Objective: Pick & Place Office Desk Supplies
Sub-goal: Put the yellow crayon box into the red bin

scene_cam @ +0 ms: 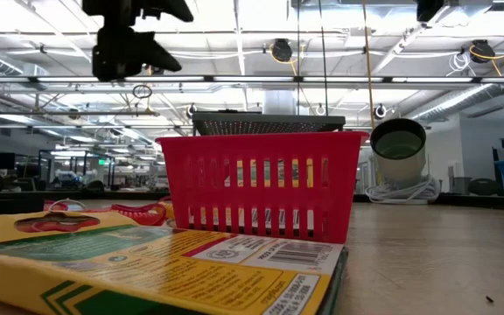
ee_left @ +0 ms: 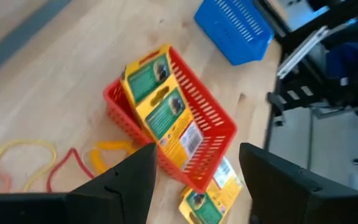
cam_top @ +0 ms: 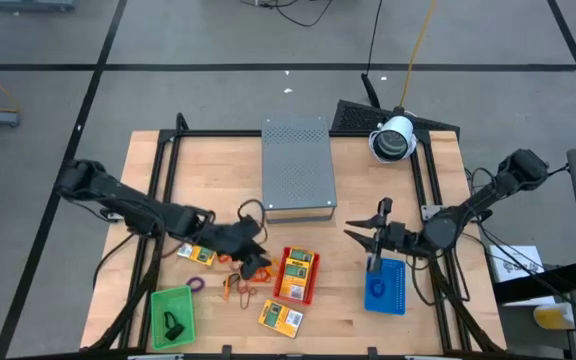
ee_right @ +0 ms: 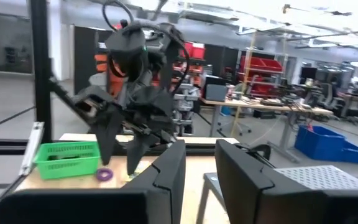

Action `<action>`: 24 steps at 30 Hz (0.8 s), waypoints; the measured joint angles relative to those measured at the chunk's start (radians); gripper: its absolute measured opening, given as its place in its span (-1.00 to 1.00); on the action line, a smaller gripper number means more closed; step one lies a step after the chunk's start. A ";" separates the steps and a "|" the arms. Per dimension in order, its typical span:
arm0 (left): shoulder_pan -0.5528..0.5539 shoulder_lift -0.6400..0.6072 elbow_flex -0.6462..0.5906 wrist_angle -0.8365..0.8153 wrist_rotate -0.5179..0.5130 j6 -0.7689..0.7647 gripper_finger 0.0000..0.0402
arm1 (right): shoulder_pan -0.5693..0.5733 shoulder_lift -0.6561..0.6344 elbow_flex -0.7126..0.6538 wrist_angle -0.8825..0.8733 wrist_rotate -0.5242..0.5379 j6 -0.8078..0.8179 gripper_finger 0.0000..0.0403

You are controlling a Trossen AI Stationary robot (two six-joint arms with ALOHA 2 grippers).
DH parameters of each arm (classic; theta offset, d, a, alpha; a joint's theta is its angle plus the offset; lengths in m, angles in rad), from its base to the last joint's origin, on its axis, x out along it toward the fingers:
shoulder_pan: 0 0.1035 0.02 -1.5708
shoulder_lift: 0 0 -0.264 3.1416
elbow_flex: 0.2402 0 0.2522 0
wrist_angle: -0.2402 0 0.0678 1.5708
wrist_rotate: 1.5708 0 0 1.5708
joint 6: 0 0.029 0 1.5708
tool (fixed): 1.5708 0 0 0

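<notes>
Crayon packets (cam_top: 297,277) already sit in the red tray (cam_top: 311,292) at table centre; the left wrist view shows them propped on edge, leaning over the tray's rim. One more crayon packet (cam_top: 280,317) lies flat on the wood just in front of the red tray, another packet (cam_top: 196,255) lies under the left arm, and rubber-band loops (cam_top: 238,288) are scattered between the red tray and the green tray (cam_top: 172,316). A purple loop (cam_top: 197,285) rests beside the green tray, which holds a dark clip-like piece (cam_top: 175,325).

Left gripper (cam_top: 256,262) hovers over the loops beside the red tray, fingers clearly apart, nothing between them. Right gripper (cam_top: 366,235) hangs above the blue tray (cam_top: 386,287); its fingers show a narrow gap in its wrist view and we see nothing held.

Risks, as we judge them:
- Loops are thin and flat on the wood; fingertips may close over one without lifting it, or drag up two tangled loops together.
- Descending so near the red tray, the left fingers could nudge it and tip the leaning packets out.
- A loop could snag on a finger when released.

Writing: a barcode and fine print show on the near packet in the low view; no brand is readable.
</notes>
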State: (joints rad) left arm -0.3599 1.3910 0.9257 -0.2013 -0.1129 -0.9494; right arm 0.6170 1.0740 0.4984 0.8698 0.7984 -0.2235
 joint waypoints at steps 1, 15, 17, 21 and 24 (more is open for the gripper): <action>-0.020 0.007 0.000 -0.005 -0.029 -0.014 0.19 | 0.014 -0.002 0.000 0.000 0.000 -0.005 -0.62; -0.161 0.055 0.001 -0.004 -0.150 -0.174 0.19 | 0.071 -0.278 -0.035 -0.290 -0.176 0.081 -0.75; -0.170 0.077 0.001 0.000 -0.133 -0.207 0.19 | 0.071 -0.328 -0.076 -0.276 -0.180 0.084 -0.75; -0.185 0.131 0.001 0.025 -0.099 -0.270 0.19 | 0.071 -0.418 -0.180 -0.196 -0.176 0.107 -0.76; -0.196 0.155 0.000 0.046 -0.089 -0.314 0.19 | 0.071 -0.456 -0.248 -0.101 -0.176 0.107 -0.76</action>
State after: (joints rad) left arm -0.5560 1.5462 0.9261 -0.1550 -0.2017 -1.2637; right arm 0.6880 0.6179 0.2508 0.7685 0.6227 -0.1165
